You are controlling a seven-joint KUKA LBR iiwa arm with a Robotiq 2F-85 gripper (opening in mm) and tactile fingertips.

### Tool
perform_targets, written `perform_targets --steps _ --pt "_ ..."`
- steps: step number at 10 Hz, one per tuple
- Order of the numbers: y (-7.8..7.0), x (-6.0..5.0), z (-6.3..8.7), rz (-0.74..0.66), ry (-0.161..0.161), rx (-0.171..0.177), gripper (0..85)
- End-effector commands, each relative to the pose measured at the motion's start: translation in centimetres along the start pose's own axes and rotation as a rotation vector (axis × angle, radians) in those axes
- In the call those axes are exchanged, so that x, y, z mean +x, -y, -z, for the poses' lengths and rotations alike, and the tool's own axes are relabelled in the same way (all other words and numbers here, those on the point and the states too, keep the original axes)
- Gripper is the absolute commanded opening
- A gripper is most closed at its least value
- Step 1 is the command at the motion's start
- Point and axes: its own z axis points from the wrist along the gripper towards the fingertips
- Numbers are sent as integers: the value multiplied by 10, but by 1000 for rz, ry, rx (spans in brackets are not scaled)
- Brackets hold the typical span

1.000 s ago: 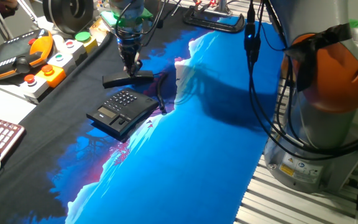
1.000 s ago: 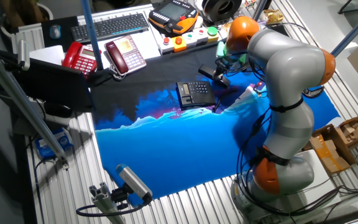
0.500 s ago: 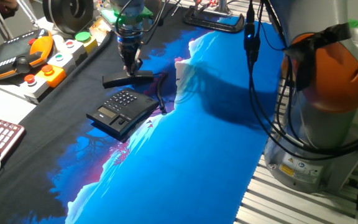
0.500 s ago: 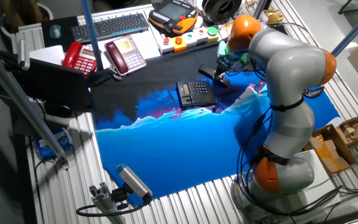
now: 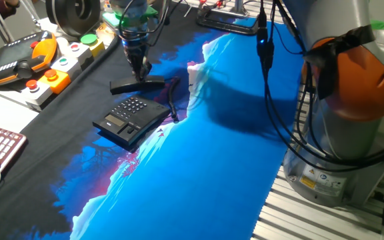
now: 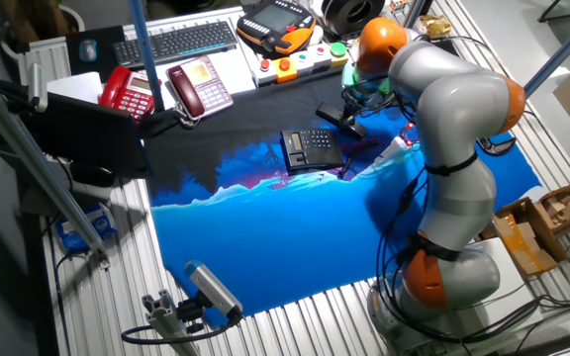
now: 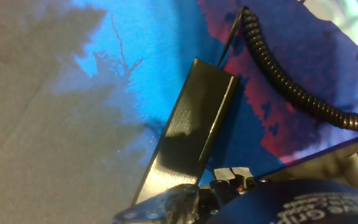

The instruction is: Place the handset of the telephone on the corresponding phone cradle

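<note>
Hand (image 5: 139, 72) above handset (image 5: 137, 85), grip state unclear; handset on worktop (image 5: 59, 113), at 12 o'clock of telephone (image 5: 131, 117).

The telephone (image 5: 130, 119) is flanked on its near and right sides by open blue cloth (image 5: 205, 167), where free passage is offered. On its far side the way is taken up by the handset (image 5: 137, 85), lying flat with the gripper (image 5: 139, 70) directly above it. The coiled cord (image 5: 173, 100) is strung along the right edge of the telephone. Farther left, the button box (image 5: 52, 73) and pendant (image 5: 15, 60) are set.
</note>
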Motion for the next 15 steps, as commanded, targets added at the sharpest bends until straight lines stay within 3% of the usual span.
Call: perform_targets --steps 1,2,4,9,11,13,15 --pt "0 0 0 -5 6 -2 7" --pt "0 0 0 -4 7 -7 7" --pt "-10 0 -3 -16 -24 -28 7" --pt "-27 -3 -7 -2 -66 -71 23" --pt "-28 -2 -8 -2 -43 -48 187" --pt "-28 -2 -8 -11 -36 -30 427" --pt "-28 -2 -8 -50 -20 -54 710"
